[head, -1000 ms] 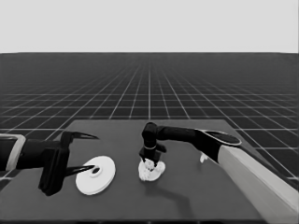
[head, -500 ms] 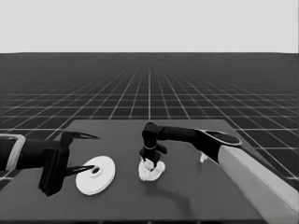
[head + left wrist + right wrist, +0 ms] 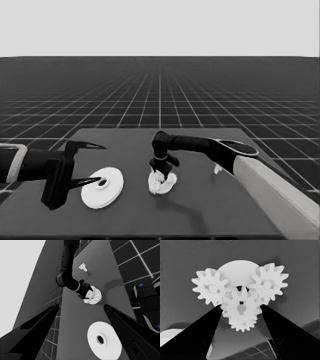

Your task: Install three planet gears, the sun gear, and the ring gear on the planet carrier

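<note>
Right gripper (image 3: 241,312) is pinching a gear (image 3: 240,305) over the smaller round part (image 3: 238,270) mid-table, lining it up between two seated gears. Larger round part (image 3: 102,187) is lying left, under the idle left gripper (image 3: 90,162), fingers spread.

head: down across table (image 3: 240,210) | left wrist: sideways along it, far | right wrist: close on gears (image 3: 241,306)

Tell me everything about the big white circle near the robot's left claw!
The larger round part is a white, thick-rimmed disc with a small dark hole in its middle. It looks like smooth plastic and lies flat on the dark table near its left end. The waiting left gripper stands open above it; one fingertip looks to overlap its edge, but it is not held.
</note>
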